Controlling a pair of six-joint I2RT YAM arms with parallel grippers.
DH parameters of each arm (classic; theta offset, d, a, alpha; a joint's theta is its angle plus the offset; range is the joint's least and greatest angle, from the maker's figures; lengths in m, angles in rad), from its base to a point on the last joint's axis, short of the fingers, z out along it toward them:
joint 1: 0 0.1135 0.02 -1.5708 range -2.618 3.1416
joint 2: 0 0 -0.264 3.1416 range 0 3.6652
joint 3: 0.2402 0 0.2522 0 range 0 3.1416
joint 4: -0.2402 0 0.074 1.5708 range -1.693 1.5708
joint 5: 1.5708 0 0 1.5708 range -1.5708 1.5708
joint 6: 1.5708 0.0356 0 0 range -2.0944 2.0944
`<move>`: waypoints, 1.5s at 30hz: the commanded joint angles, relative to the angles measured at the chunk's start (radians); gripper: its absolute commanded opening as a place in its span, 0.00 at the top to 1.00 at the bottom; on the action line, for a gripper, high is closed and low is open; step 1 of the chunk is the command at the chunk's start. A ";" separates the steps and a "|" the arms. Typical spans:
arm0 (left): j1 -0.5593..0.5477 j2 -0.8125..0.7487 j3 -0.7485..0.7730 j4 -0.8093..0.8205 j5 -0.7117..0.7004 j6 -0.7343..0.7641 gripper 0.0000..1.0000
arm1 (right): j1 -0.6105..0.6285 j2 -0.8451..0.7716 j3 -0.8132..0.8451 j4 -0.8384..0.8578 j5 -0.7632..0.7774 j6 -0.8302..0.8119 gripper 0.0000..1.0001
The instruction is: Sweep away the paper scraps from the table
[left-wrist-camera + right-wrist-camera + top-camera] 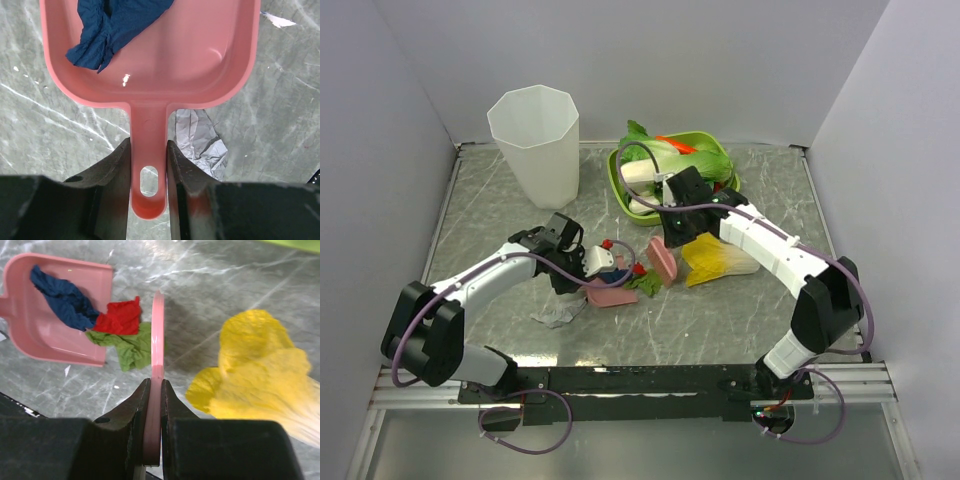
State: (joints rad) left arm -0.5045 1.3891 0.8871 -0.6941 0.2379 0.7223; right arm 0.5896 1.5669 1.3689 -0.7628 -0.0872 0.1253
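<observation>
Grey walls box in a veined, marble-look tabletop (720, 320). My left claw (148, 150) is clamped on the handle of a smooth pink dustpan (190, 60). My right claw (155, 390) pinches a thin pink brush (157, 335) on edge. A crumpled blue scrap (65, 300) lies in the pan, and the red scrap (120, 317) and green scrap (130, 347) bunch at its lip. From above, a grey scrap (200, 140) sits at 8 o'clock of the pan. A hard push could flick light paper over the rim, I judge, and the grey one may get missed.

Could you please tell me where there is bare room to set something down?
Bare table along the near edge, right of the grey scrap; also between green tray and right rail. Crowded mid-table: dustpan, brush, paper scraps, yellow cabbage.
</observation>
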 commanded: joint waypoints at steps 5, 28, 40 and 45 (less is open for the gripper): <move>-0.035 0.031 0.042 -0.018 0.020 0.017 0.99 | 0.041 0.077 0.085 0.065 -0.074 0.076 1.00; -0.023 -0.032 -0.083 0.203 0.115 -0.099 0.99 | 0.056 -0.039 0.153 -0.006 -0.126 -0.024 1.00; 0.061 -0.059 -0.106 0.291 0.210 -0.227 0.99 | 0.009 -0.085 0.202 -0.062 -0.224 -0.041 1.00; 0.077 -0.133 -0.125 0.288 0.224 -0.215 0.99 | -0.072 -0.122 0.294 -0.061 -0.256 -0.044 1.00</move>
State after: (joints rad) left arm -0.4385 1.3399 0.7715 -0.4454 0.4011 0.5201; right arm 0.5777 1.5288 1.5520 -0.8417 -0.2955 0.0860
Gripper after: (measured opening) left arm 0.332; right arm 0.151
